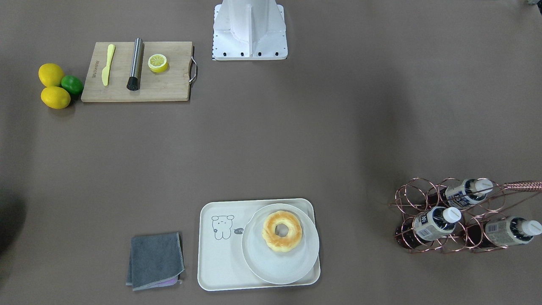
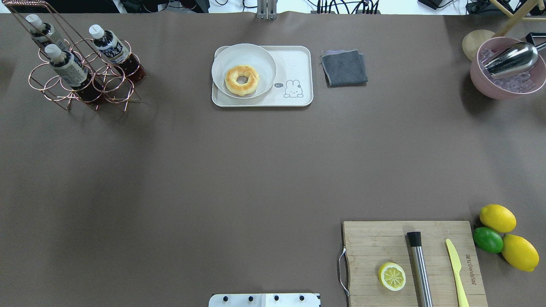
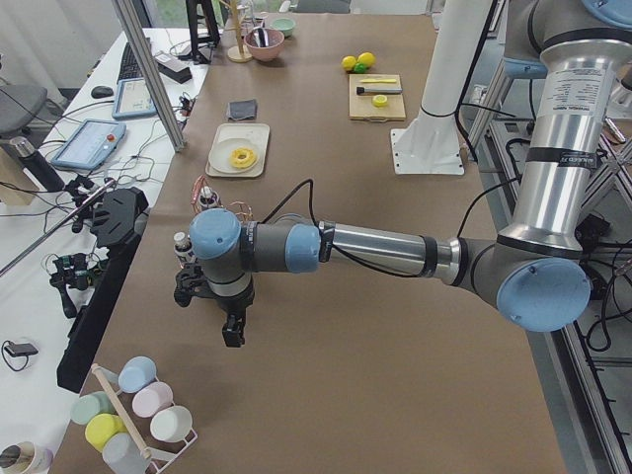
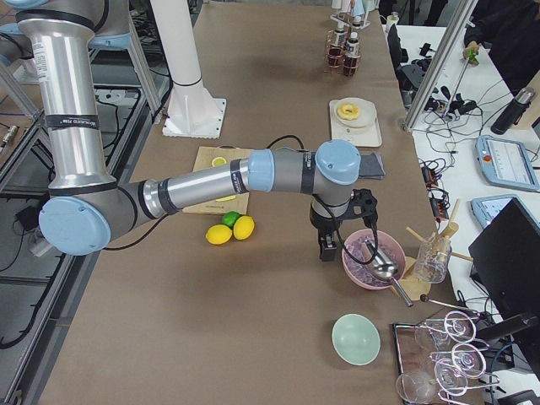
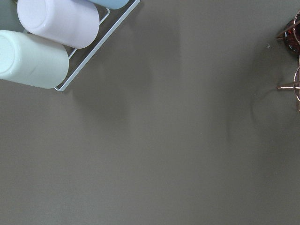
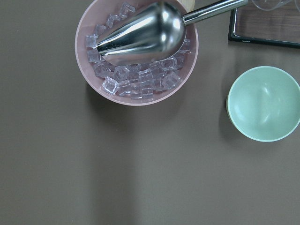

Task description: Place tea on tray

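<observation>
Left end effector [image 3: 233, 337]: open or closed, cannot tell. You take tea [image 2: 111, 48], upper left, below its cap; withdraw along bottle axis.

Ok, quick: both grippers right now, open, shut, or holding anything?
Left two-finger gripper: cannot tell; it shows only in a side view.
Right two-finger gripper: cannot tell; it shows only in a side view.

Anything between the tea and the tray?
The table between them is bare. But the tea sits inside a wire rack, and a plate with a donut fills the rack-side half of the tray; only the bear end is free.
</observation>
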